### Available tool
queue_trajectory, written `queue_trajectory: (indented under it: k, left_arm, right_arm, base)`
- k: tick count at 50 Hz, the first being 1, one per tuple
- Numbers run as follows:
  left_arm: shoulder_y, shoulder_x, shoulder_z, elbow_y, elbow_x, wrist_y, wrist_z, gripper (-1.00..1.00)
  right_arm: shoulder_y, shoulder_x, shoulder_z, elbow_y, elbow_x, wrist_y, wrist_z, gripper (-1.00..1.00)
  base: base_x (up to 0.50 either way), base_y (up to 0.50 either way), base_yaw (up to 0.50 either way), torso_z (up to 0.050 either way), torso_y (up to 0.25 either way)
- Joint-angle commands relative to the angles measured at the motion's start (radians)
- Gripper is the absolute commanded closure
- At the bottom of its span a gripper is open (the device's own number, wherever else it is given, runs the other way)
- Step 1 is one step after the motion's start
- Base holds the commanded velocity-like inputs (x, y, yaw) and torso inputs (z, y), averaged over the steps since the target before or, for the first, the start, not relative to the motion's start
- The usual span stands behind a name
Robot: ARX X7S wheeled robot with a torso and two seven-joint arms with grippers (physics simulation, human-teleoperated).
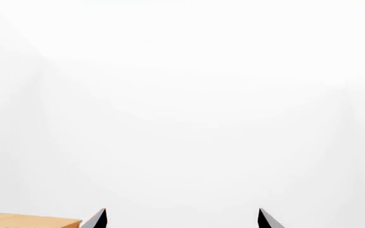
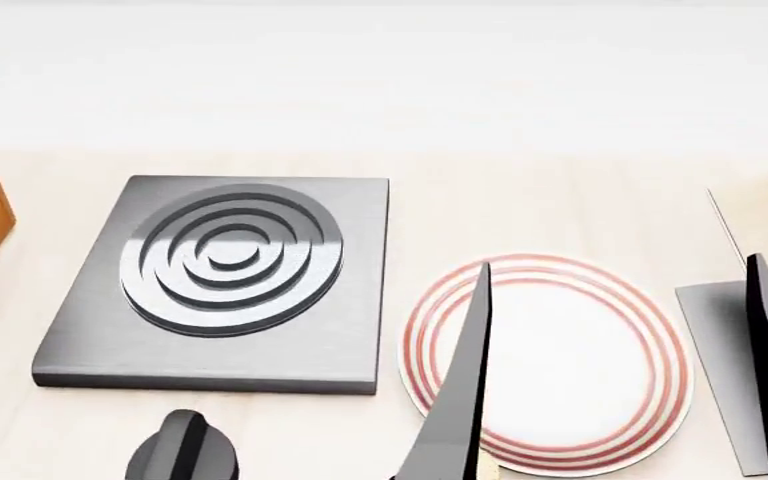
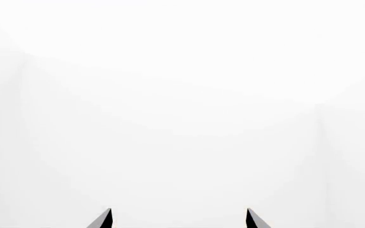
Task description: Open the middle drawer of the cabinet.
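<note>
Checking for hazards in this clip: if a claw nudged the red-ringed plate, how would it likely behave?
The plate lies flat on the pale table, so it would probably slide rather than tip or roll. Its smooth, glossy face looks slippery and rigid. If ceramic, it may chip should it hit the nearby stove plate.

Under my right pincer (image 2: 618, 330) lies a white plate (image 2: 551, 365) with red rings. To its left sits a grey square burner plate (image 2: 224, 285) with concentric rings. A black knob (image 2: 184, 450) stands near, left of my finger.

Each claw (image 3: 178, 218) has glossy black, tapered, pointed fingers (image 2: 458, 390).
</note>
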Motion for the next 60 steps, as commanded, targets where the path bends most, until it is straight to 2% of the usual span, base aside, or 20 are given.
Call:
queue_trajectory:
  k: [1, 5, 11, 17, 21, 26, 31, 43, 55, 60]
  left_arm:
    - [0.036, -0.041, 0.038, -0.092, 0.148, 0.050, 0.037, -1.00]
    - [0.033, -0.094, 0.032, -0.151, 0.133, 0.021, 0.082, -1.00]
    - [-0.007, -0.180, 0.052, -0.246, 0.205, -0.021, 0.128, -1.00]
    - [-0.101, -0.250, 0.144, -0.307, 0.311, -0.129, 0.155, -1.00]
    - [-0.135, -0.293, 0.235, -0.382, 0.442, -0.089, 0.172, -1.00]
    - [-0.162, -0.328, 0.298, -0.442, 0.494, -0.127, 0.217, -1.00]
    - [-0.210, -0.322, 0.354, -0.530, 0.528, -0.188, 0.247, -1.00]
    - [-0.361, -0.293, 0.471, -0.739, 0.632, -0.152, 0.299, -1.00]
    - [-0.462, -0.262, 0.563, -0.936, 0.719, -0.049, 0.312, -1.00]
    - [-0.500, -0.243, 0.623, -1.086, 0.761, 0.052, 0.312, -1.00]
  right_arm:
    - [-0.027, -0.003, 0.025, 0.017, 0.012, -0.001, -0.011, -1.00]
    - [-0.034, 0.002, 0.034, 0.020, 0.015, -0.005, -0.013, -1.00]
    - [-0.047, 0.012, 0.053, 0.026, 0.019, -0.018, -0.019, -1.00]
    - [-0.057, 0.026, 0.069, 0.028, 0.024, -0.029, -0.022, -1.00]
    - [-0.062, 0.034, 0.079, 0.028, 0.027, -0.034, -0.026, -1.00]
    - [-0.072, 0.035, 0.088, 0.038, 0.028, -0.044, -0.034, -1.00]
    - [-0.079, 0.036, 0.095, 0.037, 0.027, -0.046, -0.037, -1.00]
    - [-0.099, 0.031, 0.104, 0.048, 0.026, -0.060, -0.054, -1.00]
    - [-0.114, 0.027, 0.114, 0.060, 0.024, -0.064, -0.064, -1.00]
    - [-0.122, 0.017, 0.115, 0.070, 0.022, -0.068, -0.071, -1.00]
  base:
    - [0.00, 0.00, 0.00, 0.000, 0.000]
    - [0.00, 0.00, 0.00, 0.000, 0.000]
    - [0.00, 0.00, 0.00, 0.000, 0.000]
    - [0.00, 0.00, 0.00, 0.000, 0.000]
    - [0.00, 0.00, 0.00, 0.000, 0.000]
    - [0.00, 0.00, 0.00, 0.000, 0.000]
    - [0.00, 0.00, 0.00, 0.000, 0.000]
    - [0.00, 0.00, 0.00, 0.000, 0.000]
    - [0.00, 0.00, 0.00, 0.000, 0.000]
    - [0.00, 0.00, 0.00, 0.000, 0.000]
